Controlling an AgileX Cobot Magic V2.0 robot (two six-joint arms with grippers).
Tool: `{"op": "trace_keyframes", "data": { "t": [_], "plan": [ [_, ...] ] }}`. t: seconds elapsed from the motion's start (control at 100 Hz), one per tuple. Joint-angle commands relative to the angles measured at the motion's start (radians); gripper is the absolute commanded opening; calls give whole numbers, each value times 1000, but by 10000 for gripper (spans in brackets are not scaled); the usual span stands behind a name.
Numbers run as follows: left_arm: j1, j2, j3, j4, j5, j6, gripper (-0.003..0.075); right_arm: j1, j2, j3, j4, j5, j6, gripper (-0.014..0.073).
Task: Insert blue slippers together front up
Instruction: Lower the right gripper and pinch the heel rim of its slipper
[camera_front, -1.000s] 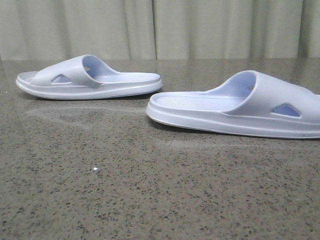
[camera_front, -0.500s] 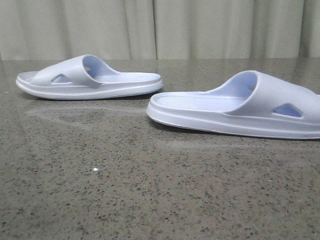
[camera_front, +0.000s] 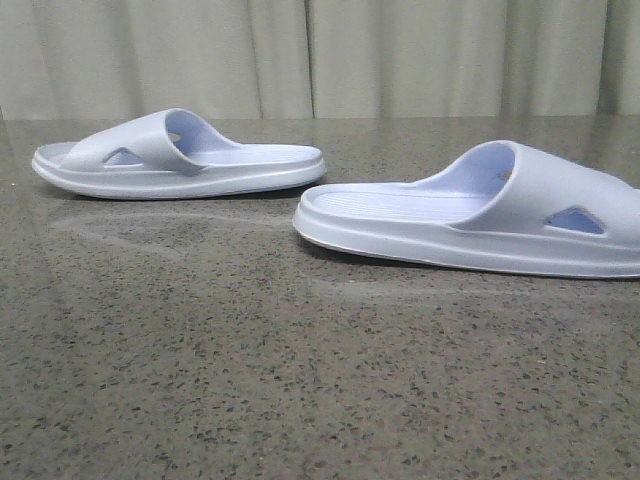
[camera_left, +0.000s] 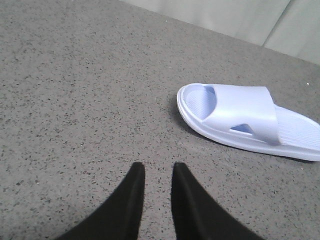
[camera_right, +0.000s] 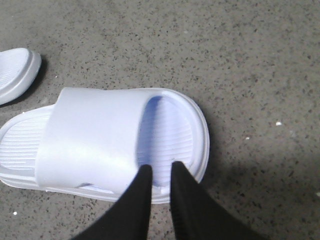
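Two pale lavender-blue slippers lie sole down on the dark speckled table, apart from each other. The left slipper (camera_front: 180, 155) lies far left, its strap end pointing left. The right slipper (camera_front: 480, 215) lies nearer, running off the right edge. Neither gripper shows in the front view. My left gripper (camera_left: 158, 167) is empty over bare table, its fingers a narrow gap apart, with the left slipper (camera_left: 245, 120) some way beyond it. My right gripper (camera_right: 161, 170) hangs over the footbed by the strap edge of the right slipper (camera_right: 100, 140), fingers slightly apart and holding nothing.
The table (camera_front: 300, 380) is a dark speckled stone surface. Pale curtains (camera_front: 400, 55) hang behind its far edge. The end of the other slipper (camera_right: 17, 72) shows at the edge of the right wrist view. A small white speck (camera_right: 278, 123) lies on the table.
The slippers have not moved. A small white speck on the near table in the earlier frames no longer shows.
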Motion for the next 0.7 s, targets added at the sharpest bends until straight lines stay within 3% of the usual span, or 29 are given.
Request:
{"op": "trace_keyframes", "data": {
  "t": [0.0,0.06,0.13,0.69],
  "plan": [
    [3,24,-37,-77,-54,40,265,-7,4,-48,4,-34,-18,190],
    [3,35,-37,-89,-54,40,356,-7,4,-48,2,-48,-18,266],
    [3,45,-37,-93,-50,40,410,-7,6,-48,-16,-59,-18,290],
    [3,75,-54,-111,-15,64,412,-9,320,-166,-24,-65,-44,288]
  ]
}}
